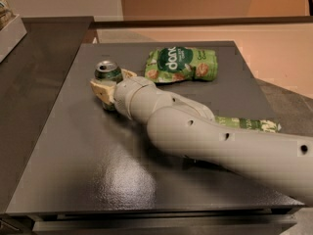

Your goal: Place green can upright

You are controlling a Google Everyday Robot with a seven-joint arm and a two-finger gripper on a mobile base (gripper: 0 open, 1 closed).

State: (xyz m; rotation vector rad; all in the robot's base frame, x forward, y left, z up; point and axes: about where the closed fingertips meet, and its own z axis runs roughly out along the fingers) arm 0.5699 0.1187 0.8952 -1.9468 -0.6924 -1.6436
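Observation:
The green can [108, 70] is dark green with a silver pull-tab top and stands upright on the dark grey table [98, 170], at its far left part. My gripper [110, 81] reaches in from the right. Its cream fingers [100, 90] sit on either side of the can's body and are opening. The can's lower part is hidden behind the near finger and the wrist. My grey arm [220, 146] crosses the table from the lower right.
A flat green chip bag [181, 63] lies at the back of the table, just right of the can. Another green bag [249, 125] lies partly under my arm at the right. A pale box [10, 33] stands on the counter at far left.

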